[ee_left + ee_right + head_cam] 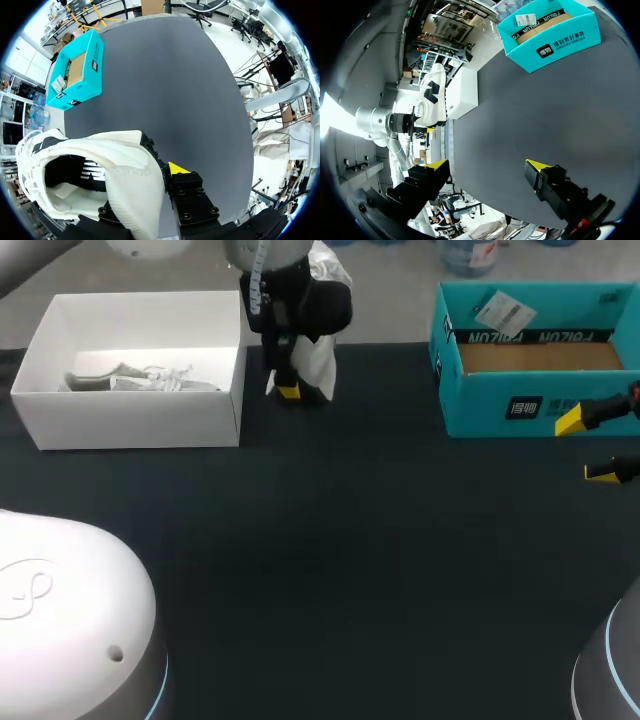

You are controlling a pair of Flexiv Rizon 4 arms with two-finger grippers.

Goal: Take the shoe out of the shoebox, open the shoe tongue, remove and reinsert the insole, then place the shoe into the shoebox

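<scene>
The left tool (288,390) is clamping the white-and-black shoe (125,165) aloft at top centre, beside the white shoebox (140,430) at upper left, while the right tool (585,448) is hanging wide open at right, with only the removal step looking done.

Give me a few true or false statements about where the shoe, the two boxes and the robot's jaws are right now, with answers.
1. The white and black sneaker lies inside the white cardboard shoebox. False: the left arm's jaws hold it up outside that box.
2. The right arm's jaws stand open with nothing between them. True.
3. The teal cardboard box sits on the right side of the dark table. True.
4. The teal cardboard box has a lid on it. False: its top is open, showing brown cardboard inside.
</scene>
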